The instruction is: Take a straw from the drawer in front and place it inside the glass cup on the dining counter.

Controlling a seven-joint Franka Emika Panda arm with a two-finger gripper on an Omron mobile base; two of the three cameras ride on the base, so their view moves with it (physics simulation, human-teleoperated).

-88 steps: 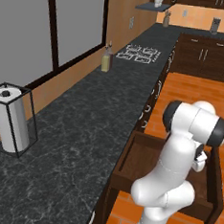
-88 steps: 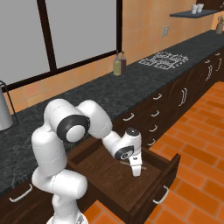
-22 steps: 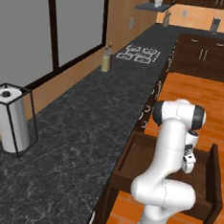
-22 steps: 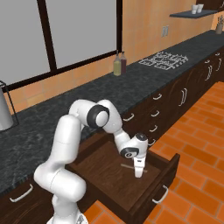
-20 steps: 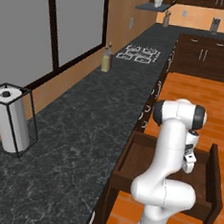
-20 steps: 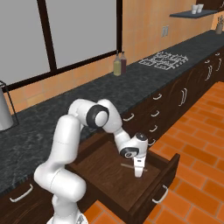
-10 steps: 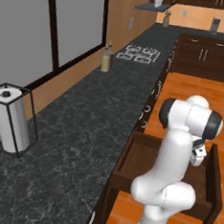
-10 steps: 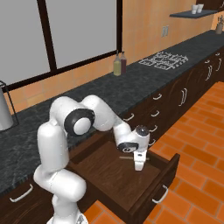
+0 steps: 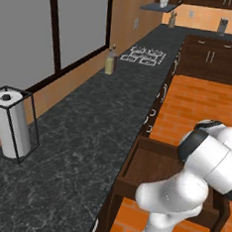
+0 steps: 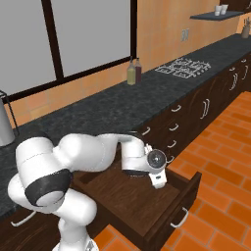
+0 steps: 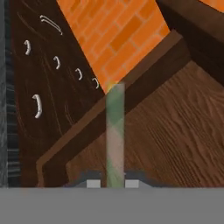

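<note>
Clamped on the straw (image 11: 115, 131) near one end, gripper (image 11: 115, 183) fingers pinched together, stick projecting straight ahead above the open drawer (image 10: 142, 206) floor, presumably for lifting clear toward the glass cup.

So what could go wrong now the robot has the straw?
1. The straw is very thin and the jaws, shut on it, pinch only its end, so it might slip or tilt.
2. It sticks out far ahead of the hand, low inside the drawer, so it might knock the drawer's wall when lifted.
</note>
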